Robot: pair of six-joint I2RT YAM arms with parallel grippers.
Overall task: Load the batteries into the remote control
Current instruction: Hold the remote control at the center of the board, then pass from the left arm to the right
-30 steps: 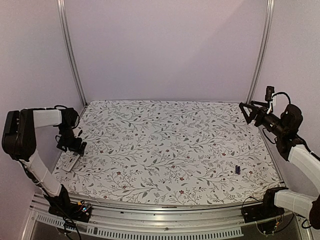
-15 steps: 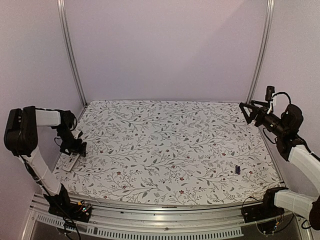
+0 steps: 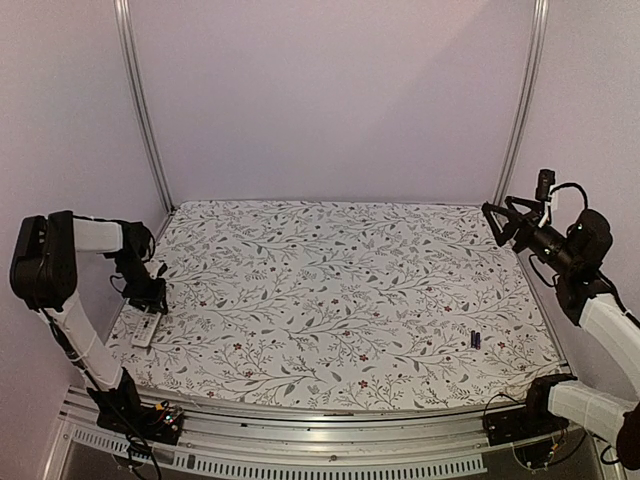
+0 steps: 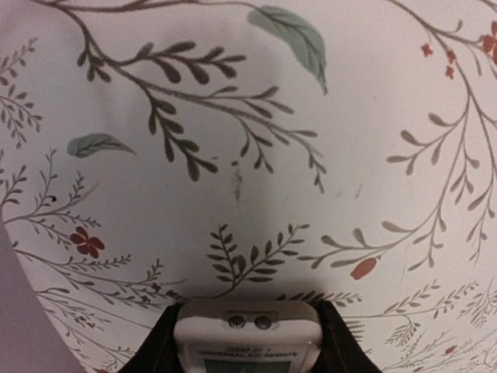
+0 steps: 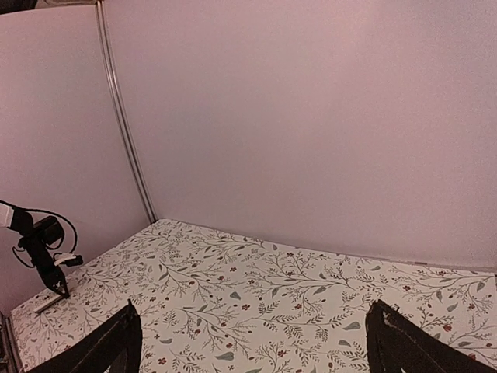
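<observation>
The remote control (image 3: 142, 330) lies face up at the table's left edge, its white front and small screen showing. My left gripper (image 3: 151, 304) reaches down onto its far end. In the left wrist view the remote control (image 4: 247, 336) fills the gap between the black fingers (image 4: 155, 346), which press on both of its sides. The batteries (image 3: 475, 340) show as a small dark bluish shape lying near the front right of the table. My right gripper (image 3: 502, 222) hangs high at the right side, far from them. Its jaws stand wide open and empty (image 5: 256, 350).
A floral cloth (image 3: 340, 290) covers the table. Pale walls close in at the back and both sides, with metal posts (image 3: 140, 110) in the back corners. An aluminium rail (image 3: 320, 440) runs along the near edge by the arm bases.
My left gripper dropped lower onto the remote's far end and its fingers closed in on the remote's sides. The right arm shifted slightly right and stayed open.
</observation>
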